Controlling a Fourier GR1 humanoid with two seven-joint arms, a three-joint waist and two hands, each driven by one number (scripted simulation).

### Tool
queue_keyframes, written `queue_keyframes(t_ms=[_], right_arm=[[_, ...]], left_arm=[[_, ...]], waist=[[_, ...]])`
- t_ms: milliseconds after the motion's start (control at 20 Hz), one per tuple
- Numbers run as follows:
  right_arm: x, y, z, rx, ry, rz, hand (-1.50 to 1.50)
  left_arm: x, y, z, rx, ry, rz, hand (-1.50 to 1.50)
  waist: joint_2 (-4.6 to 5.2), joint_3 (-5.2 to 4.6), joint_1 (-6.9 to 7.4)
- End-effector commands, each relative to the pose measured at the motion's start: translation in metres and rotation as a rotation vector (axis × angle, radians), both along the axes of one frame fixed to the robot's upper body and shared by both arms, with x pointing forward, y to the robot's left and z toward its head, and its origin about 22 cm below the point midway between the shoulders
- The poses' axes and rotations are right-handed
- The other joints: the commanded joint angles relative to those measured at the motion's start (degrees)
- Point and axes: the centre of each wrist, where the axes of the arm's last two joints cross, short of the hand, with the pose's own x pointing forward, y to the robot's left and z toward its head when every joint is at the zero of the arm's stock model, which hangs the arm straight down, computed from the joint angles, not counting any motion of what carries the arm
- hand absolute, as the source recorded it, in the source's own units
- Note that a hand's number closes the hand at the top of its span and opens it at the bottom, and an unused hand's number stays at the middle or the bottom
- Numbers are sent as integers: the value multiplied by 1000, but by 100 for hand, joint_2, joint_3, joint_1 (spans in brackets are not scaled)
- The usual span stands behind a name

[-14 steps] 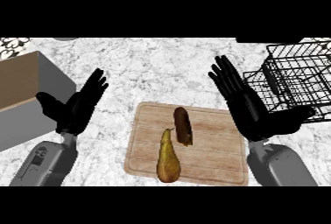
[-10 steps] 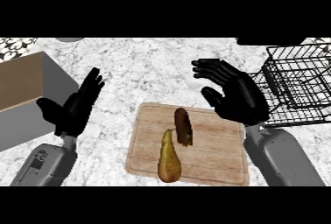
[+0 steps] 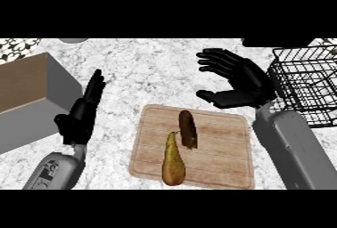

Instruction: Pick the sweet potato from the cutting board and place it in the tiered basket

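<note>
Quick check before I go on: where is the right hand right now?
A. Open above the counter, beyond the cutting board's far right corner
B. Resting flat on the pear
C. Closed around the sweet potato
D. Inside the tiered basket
A: the right hand is open over the counter, holding nothing; the sweet potato lies untouched on the cutting board.

A yellow-brown pear [image 3: 172,161] lies lengthwise, stem end pointing away. At far left a grey box [image 3: 30,100] with a brown top stands on the white marbled surface [image 3: 151,71], well apart from the pear.
</note>
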Motion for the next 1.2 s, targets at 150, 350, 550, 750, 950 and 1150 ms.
queue_keyframes(t_ms=[150, 350, 550, 750, 950, 1150], right_arm=[[-1, -30, 43, -148, -88, 256, -150], [-10, -27, 96, -557, -229, 321, -150], [-28, 11, 133, -963, -354, 438, -150], [-54, 56, 143, -1254, -453, 505, -150], [-74, 106, 144, -1462, -489, 540, -150], [-72, 152, 140, -1532, -434, 550, -150]], left_arm=[[-21, -20, -10, 22, -12, 48, 0], [-11, -8, -4, 16, 12, 50, 0], [-14, -16, -10, 29, 10, 32, 0], [-11, -11, -3, 33, -4, 19, 0], [-13, -17, 0, 21, -2, 27, 0], [-10, -15, 8, 24, -8, 36, 0]], waist=[[-45, -16, -136], [-81, -28, -157], [-100, -51, -55], [-94, -50, -19], [-91, -41, -31], [-46, -27, -57]])
